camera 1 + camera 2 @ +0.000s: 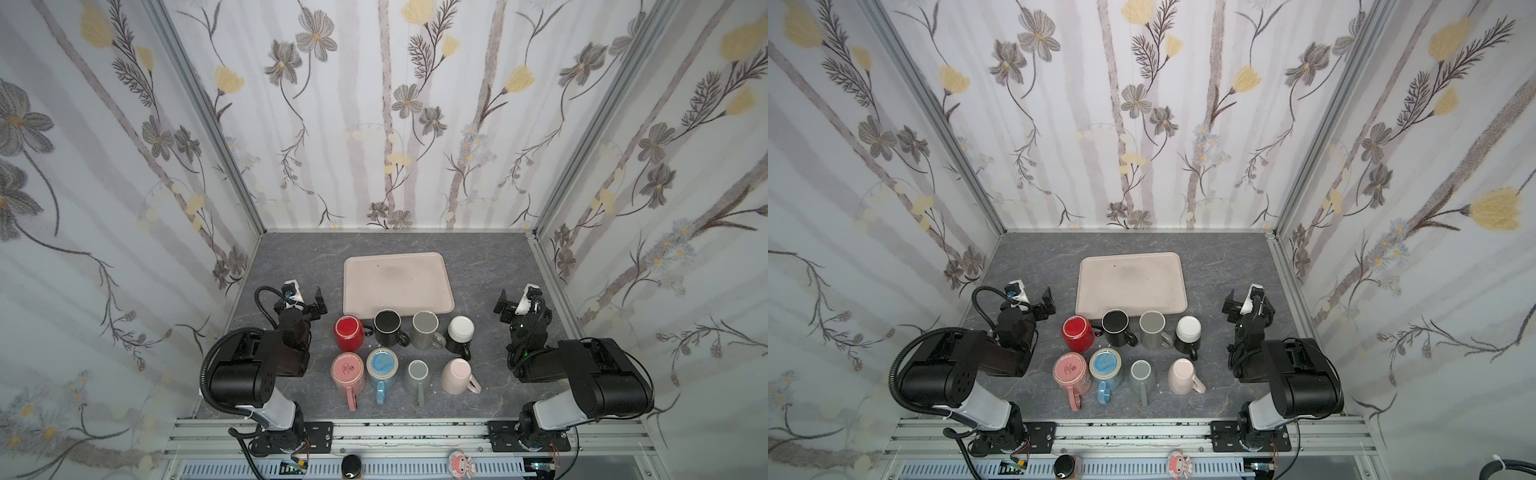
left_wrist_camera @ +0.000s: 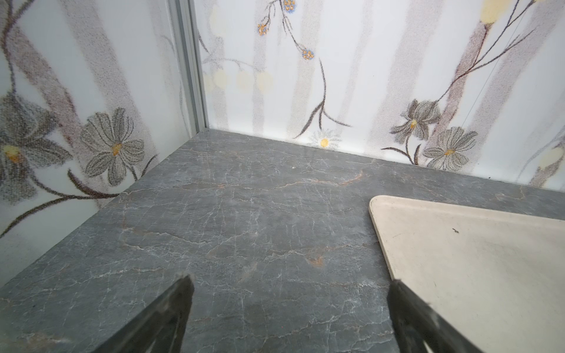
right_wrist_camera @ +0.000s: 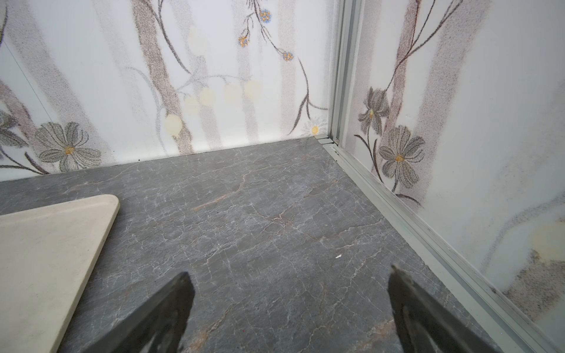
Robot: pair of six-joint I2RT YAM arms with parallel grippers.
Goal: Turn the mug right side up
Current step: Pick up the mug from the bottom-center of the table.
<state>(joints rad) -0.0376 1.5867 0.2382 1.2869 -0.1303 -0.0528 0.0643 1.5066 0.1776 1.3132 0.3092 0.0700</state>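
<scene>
Presently both tools idle. Left gripper (image 2: 290, 284): jaws spread wide over the bare grey table (image 2: 244, 214), nothing between them. Right gripper (image 3: 290, 278): likewise spread and empty. In both top views they flank the beige tray (image 1: 395, 278), the left at its 8 o'clock, the right at its 4 o'clock.

Eight mugs stand in two rows at the tray's 6 o'clock. The pink mug (image 1: 347, 369), at 5 o'clock from my left gripper, shows a stamped base facing up, so I judge it inverted and take it as the target. Its handle (image 1: 352, 397) points to 6 o'clock. The pale pink mug (image 1: 456, 374), at 7 o'clock from my right gripper, shows no opening either and may also be upside down. The red mug (image 1: 348, 332) I cannot settle.

Step in hand, as I judge it: the approach. I would lower the left gripper across the pink mug's wall, jaws straddling the body away from the handle. The blue mug (image 1: 382, 365) sits just beside it at 3 o'clock; whether they touch I cannot tell. So I would lift straight up first, then roll the wrist half a turn and set down on open table.
</scene>
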